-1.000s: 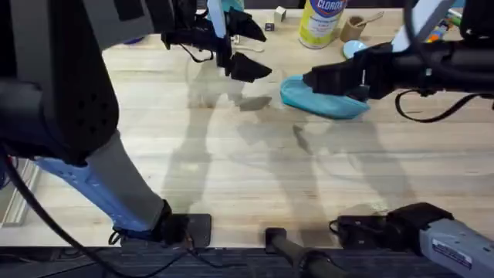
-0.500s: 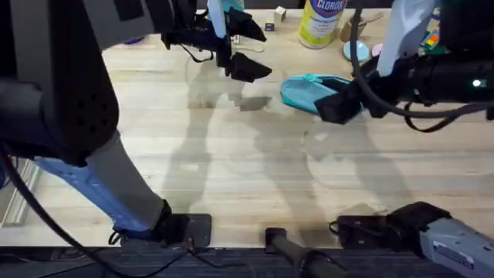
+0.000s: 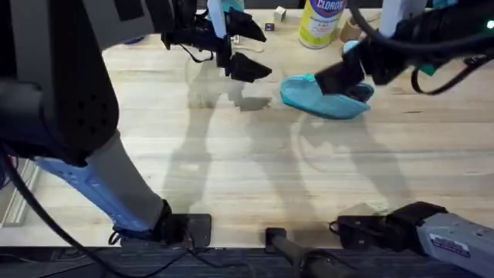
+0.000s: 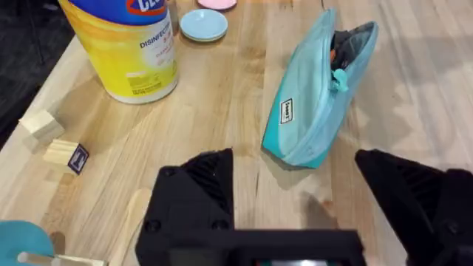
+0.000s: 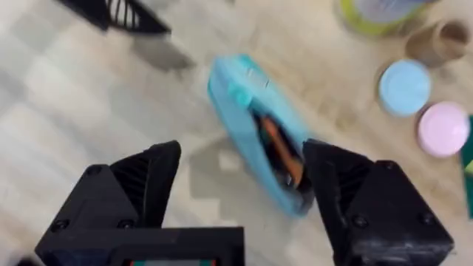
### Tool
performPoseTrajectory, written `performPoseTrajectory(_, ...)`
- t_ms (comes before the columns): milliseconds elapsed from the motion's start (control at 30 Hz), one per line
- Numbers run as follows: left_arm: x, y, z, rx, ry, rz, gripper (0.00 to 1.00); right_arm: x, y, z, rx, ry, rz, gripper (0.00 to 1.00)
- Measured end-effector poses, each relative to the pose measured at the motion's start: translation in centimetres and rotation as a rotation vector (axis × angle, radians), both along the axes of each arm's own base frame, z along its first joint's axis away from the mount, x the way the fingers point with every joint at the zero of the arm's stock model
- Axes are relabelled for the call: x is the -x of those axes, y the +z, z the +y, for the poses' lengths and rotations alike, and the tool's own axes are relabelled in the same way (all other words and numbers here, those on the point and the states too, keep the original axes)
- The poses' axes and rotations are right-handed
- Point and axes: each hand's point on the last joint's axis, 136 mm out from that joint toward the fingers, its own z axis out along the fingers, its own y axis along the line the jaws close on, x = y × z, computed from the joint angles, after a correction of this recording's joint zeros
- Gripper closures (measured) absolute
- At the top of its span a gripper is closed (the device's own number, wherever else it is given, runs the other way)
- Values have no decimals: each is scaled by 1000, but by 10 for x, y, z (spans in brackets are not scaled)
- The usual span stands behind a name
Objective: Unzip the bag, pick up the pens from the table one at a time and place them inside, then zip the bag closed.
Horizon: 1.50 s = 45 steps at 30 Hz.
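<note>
The bag is lying on the table in the upper right of the overhead frame, just below the yellow canister. In the left wrist view the bag is sitting at upper centre, its far end gaping open, with something dark and orange showing inside. The right wrist view is also showing the bag, at centre, with an orange object in the open slit.

The right gripper is hovering over the bag's right half in the overhead view; its fingers are spread wide, released and holding nothing. The left gripper is hanging at upper centre, left of the bag, and its fingers are likewise parted and empty.

A blue dish and a pink dish are sitting at the right of the right wrist frame. Two wooden blocks are lying at the left of the left wrist frame.
</note>
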Motion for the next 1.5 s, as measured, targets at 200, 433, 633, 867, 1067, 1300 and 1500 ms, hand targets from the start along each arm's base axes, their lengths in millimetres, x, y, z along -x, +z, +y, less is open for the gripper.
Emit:
performPoseTrajectory(200, 0, 0, 0, 0, 0, 0, 7, -20, 20, 5, -25, -1, -110, 5)
performPoseTrajectory(433, 1, 0, -1, 0, -3, -1, 8, -21, 21, 5, 11, 39, -129, 5)
performPoseTrajectory(633, 9, 0, -16, -2, -61, -48, 8, -21, 20, 4, 72, 115, -159, 5)
performPoseTrajectory(867, 17, -3, -31, -23, -107, -82, 7, -21, 20, 4, 101, 150, -172, 5)
performPoseTrajectory(1067, 16, -4, -30, -32, -104, -89, 7, -29, -1, 7, 121, 161, -113, 5)
performPoseTrajectory(1300, 16, -4, -30, -32, -104, -89, 7, -39, -37, 11, 150, 172, -8, 5)
performPoseTrajectory(1500, 16, -4, -30, -32, -104, -88, 8, -42, -54, 15, 151, 196, 41, 5)
